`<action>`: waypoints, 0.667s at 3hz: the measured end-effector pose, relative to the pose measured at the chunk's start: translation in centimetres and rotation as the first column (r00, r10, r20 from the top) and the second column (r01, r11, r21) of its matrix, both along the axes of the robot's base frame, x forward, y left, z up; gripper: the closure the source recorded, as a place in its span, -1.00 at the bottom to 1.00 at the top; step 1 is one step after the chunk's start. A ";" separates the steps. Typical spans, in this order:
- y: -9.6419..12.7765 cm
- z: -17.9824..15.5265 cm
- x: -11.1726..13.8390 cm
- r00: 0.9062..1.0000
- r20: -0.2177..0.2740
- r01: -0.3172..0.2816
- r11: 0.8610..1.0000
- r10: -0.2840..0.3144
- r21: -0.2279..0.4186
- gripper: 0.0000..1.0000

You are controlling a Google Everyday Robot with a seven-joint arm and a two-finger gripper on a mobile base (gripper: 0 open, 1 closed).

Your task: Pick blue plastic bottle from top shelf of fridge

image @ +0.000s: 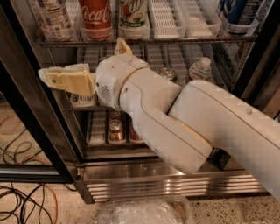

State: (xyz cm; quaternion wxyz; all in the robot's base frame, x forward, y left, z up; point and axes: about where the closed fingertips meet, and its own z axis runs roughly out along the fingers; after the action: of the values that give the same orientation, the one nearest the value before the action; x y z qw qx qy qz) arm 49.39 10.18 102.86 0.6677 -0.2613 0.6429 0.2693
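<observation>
The blue plastic bottle (pixel 54 17), clear and ribbed with a white label, stands at the left end of the top shelf (pixel 175 41) of the fridge (pixel 175 181). Its cap is cut off by the top edge of the view. My gripper (pixel 81 57) is open and empty. It sits just below the top shelf, in front of the middle rack. One cream finger (pixel 65 80) points left, below the bottle. The other finger (pixel 122 46) pokes up beside the shelf's front rail. My big white arm hides much of the middle and lower racks.
A red Coca-Cola bottle (pixel 95 15) and a green-labelled bottle (pixel 133 17) stand right of the target. White lane trays (pixel 164 17) and dark blue-labelled bottles (pixel 238 13) follow. A small water bottle (pixel 201 70), cans (pixel 116 129), the black door frame (pixel 30 113), floor cables (pixel 22 201).
</observation>
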 end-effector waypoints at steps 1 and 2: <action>0.7 -0.4 0.9 1.000 0.015 -0.027 1.000 0.027 -0.010 -1.00; 1.3 -0.1 1.8 0.997 0.051 -0.054 0.998 0.055 -0.015 -1.00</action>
State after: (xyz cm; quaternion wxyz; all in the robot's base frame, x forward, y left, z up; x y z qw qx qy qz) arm 51.20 11.51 102.73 0.6746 -0.2900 0.6200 0.2763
